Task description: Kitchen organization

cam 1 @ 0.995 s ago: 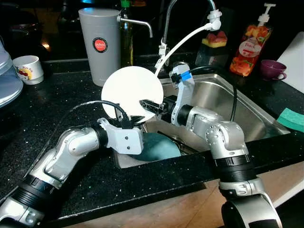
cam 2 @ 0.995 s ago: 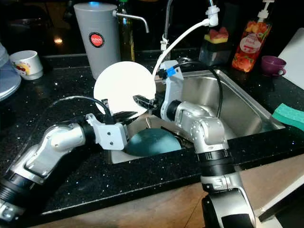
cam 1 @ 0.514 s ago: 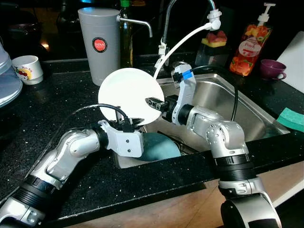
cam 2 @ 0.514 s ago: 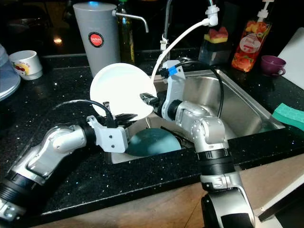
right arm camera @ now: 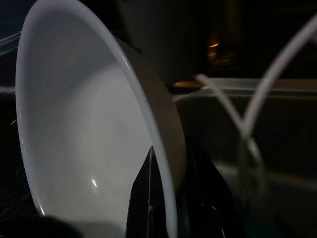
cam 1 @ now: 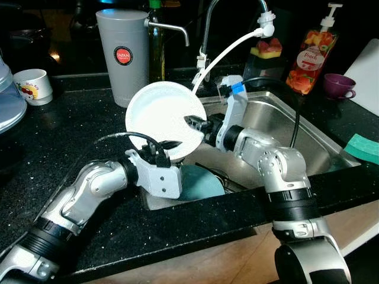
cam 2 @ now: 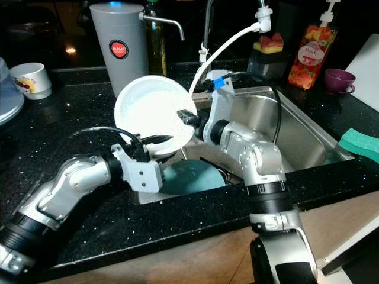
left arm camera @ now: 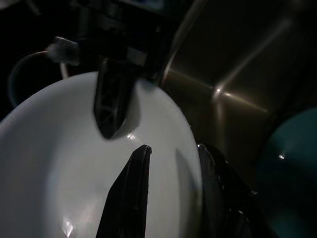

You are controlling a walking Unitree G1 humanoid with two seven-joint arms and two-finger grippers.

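A white bowl [cam 1: 160, 118] is held up on edge over the near left corner of a steel sink [cam 1: 308, 139], tilted so its hollow face looks toward the camera. Two silver robot arms reach it from opposite sides. The left pincer [cam 1: 167, 145] comes up from below and is open around the bowl's lower rim, with one black finger [left arm camera: 130, 191] lying across the white face and the other behind the edge. The right pincer [cam 1: 194, 122] reaches in from the sink side and is closed on the bowl's right rim, one finger in front of it and one behind. In the bottom of the sink, just below the white bowl and beside the left wrist, lies a teal bowl [cam 1: 201, 182], turned over. The sink is set in a black speckled table [cam 1: 65, 148]. Behind the white bowl on the table stands a tall grey jug [cam 1: 124, 56] with a red round label, and a tap [cam 1: 207, 29] with a white hose [cam 1: 228, 50] curves over the sink. At the far left sits a small white cup [cam 1: 34, 86] with a printed picture. Behind the sink to the right stand an orange soap bottle [cam 1: 311, 56] with a pump and a purple cup [cam 1: 339, 86]. A green sponge [cam 1: 364, 148] lies on the table at the right edge.
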